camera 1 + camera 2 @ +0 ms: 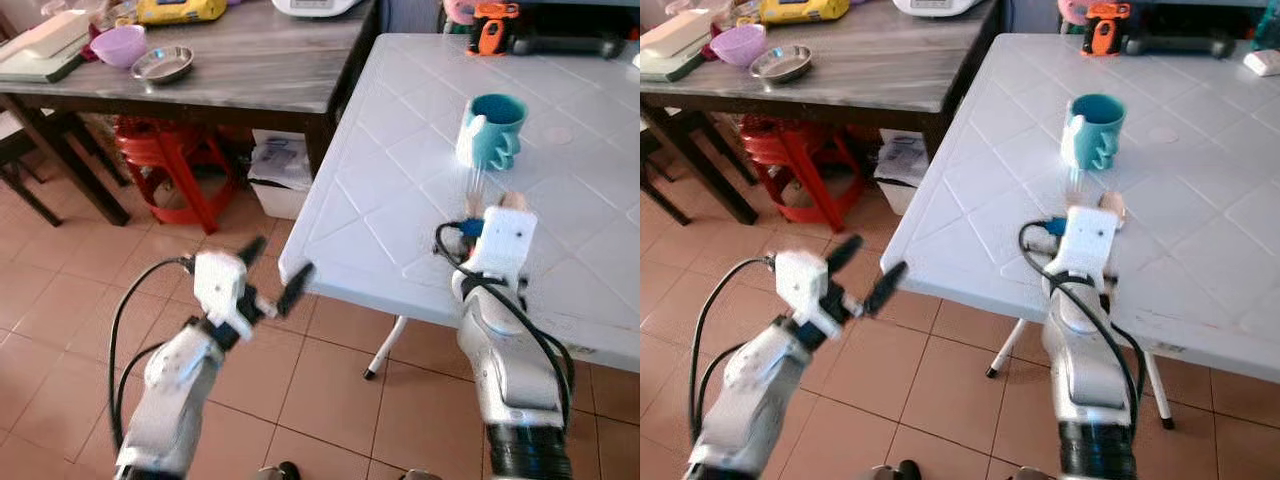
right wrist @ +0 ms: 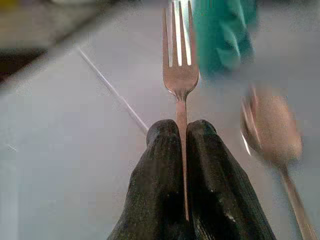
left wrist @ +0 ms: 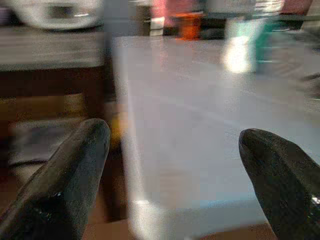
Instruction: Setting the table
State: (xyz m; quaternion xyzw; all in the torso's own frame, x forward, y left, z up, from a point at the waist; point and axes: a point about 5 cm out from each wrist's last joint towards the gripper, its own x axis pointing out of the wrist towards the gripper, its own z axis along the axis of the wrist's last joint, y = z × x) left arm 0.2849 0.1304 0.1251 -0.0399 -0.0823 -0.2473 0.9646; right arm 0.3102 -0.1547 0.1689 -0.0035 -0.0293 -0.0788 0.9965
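Note:
A white plastic table [image 1: 400, 220] fills the right side. On it stands a teal mug [image 1: 495, 128]. My right gripper [image 2: 182, 131] hovers just above the tabletop in front of the mug, shut on the handle of a metal fork [image 2: 179, 60] whose tines point toward the mug. A spoon [image 2: 270, 125] lies on the table close beside the fork, to its right. My left gripper [image 1: 280, 258] is open and holds nothing. It hangs over the floor just off the table's near left corner, fingers [image 3: 70, 180] pointing at the table edge.
A dark wooden table [image 1: 250, 70] at the back left carries a purple bowl [image 1: 118, 43], a steel bowl [image 1: 163, 63] and a yellow packet [image 1: 180, 10]. A red stool [image 1: 170, 165] and a box of papers [image 1: 280, 172] sit below. An orange tool [image 1: 493, 28] lies at the white table's far edge.

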